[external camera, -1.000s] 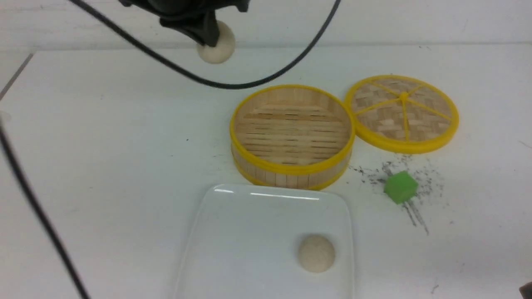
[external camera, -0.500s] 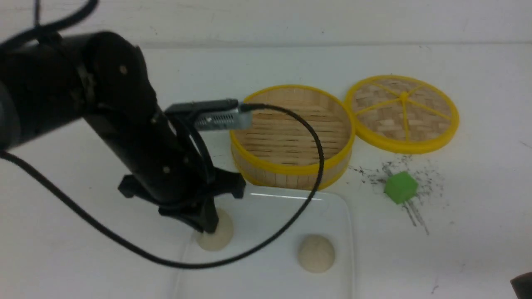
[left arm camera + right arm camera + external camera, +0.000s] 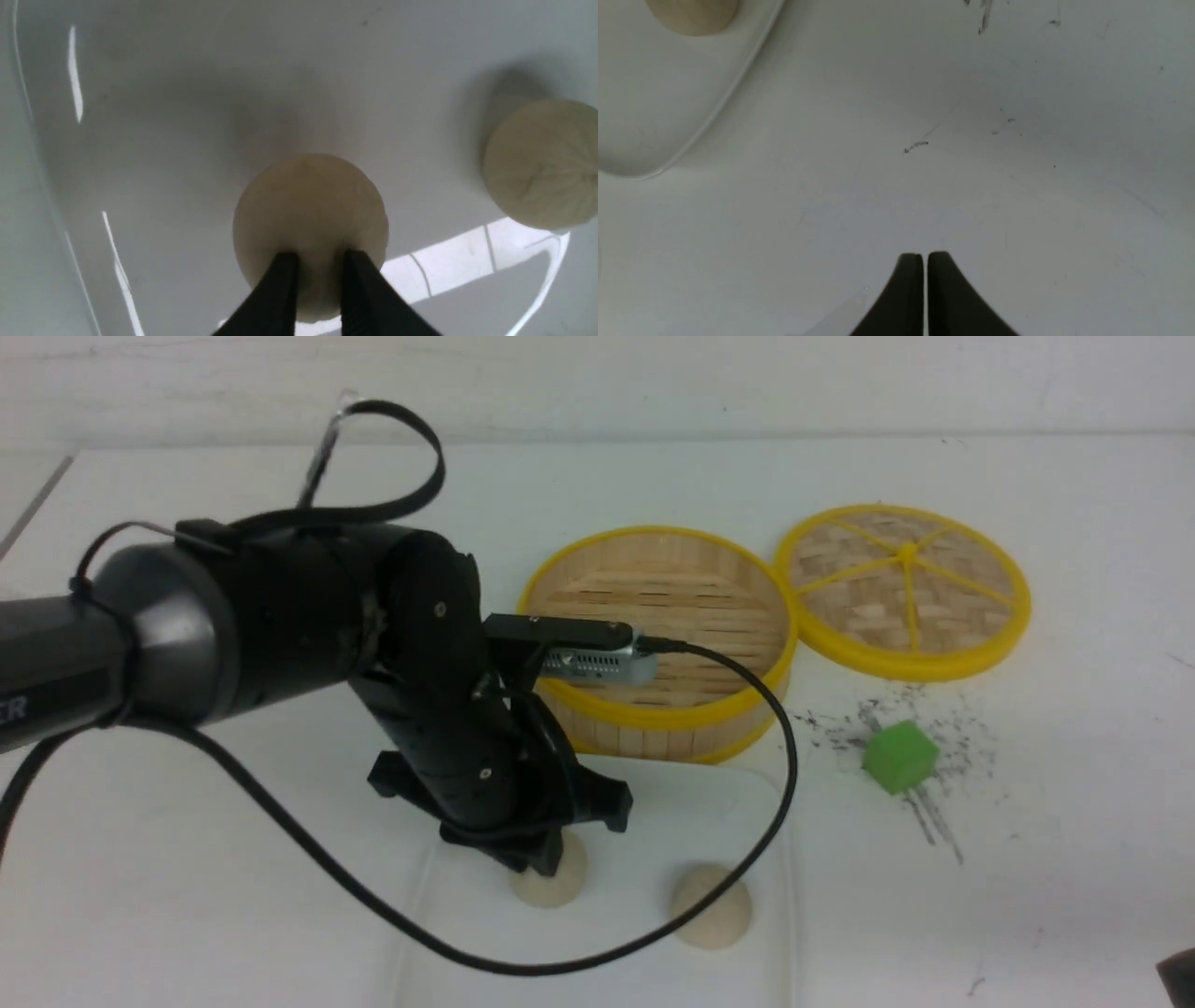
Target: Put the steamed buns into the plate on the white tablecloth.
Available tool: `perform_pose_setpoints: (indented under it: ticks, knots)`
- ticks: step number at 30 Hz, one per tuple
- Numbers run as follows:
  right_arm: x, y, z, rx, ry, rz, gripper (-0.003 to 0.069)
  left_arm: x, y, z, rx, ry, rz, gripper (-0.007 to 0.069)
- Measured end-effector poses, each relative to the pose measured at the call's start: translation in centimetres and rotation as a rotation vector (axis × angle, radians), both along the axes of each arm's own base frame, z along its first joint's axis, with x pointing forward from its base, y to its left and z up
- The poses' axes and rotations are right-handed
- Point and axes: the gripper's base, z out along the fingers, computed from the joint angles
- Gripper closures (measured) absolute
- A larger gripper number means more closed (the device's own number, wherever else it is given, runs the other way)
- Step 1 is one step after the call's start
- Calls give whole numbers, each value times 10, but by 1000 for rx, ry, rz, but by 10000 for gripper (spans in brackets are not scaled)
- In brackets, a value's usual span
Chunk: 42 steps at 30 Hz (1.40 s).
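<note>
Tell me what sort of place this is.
Likely a robot test bench: a black robot arm with trailing cable works over a glossy white rectangular plate, beside a round yellow-rimmed bamboo steamer.

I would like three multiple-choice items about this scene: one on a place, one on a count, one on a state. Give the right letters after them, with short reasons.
1. Where is the green cube?
A) inside the steamer
B) on the white tablecloth
C) on the plate

2. How many steamed buns are visible?
A) one
B) four
C) two

3. How is the steamer?
A) uncovered
B) covered by its lid
C) upside down

1: B, the green cube sits on the smudged white tablecloth, right of the plate.
2: C, one bun is at the left gripper, another bun lies on the plate.
3: A, the steamer's slatted inside shows, and the lid lies beside it.
</note>
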Motion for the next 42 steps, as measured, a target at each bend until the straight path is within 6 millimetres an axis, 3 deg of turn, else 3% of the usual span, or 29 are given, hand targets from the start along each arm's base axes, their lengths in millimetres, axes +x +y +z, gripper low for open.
perform_pose_setpoints:
  ticks: [7,15,17,21,24,25,26,30,42]
  knots:
    - [-35,-30,31,121,-143,-13,615,2,-1,0,-4,-13,1,243]
    - [-83,-70,45,247,-343,16,624,11,-5,23,-1,-54,-20,218]
    - [-91,-75,40,302,-437,59,659,14,-6,34,6,-62,-29,241]
    - [-87,-65,26,358,-544,141,673,14,-6,40,15,-52,-34,301]
    - [-71,-48,6,414,-649,182,673,13,-6,40,23,-42,-37,417]
    - [-70,-48,6,417,-657,183,673,13,-6,40,25,-43,-37,424]
    - [-65,-44,3,438,-729,189,673,13,-5,40,27,-41,-38,494]
    - [-61,-42,2,427,-839,206,673,13,-5,40,30,-37,-39,603]
    - [-60,-43,1,398,-862,213,667,13,-6,40,30,-38,-40,622]
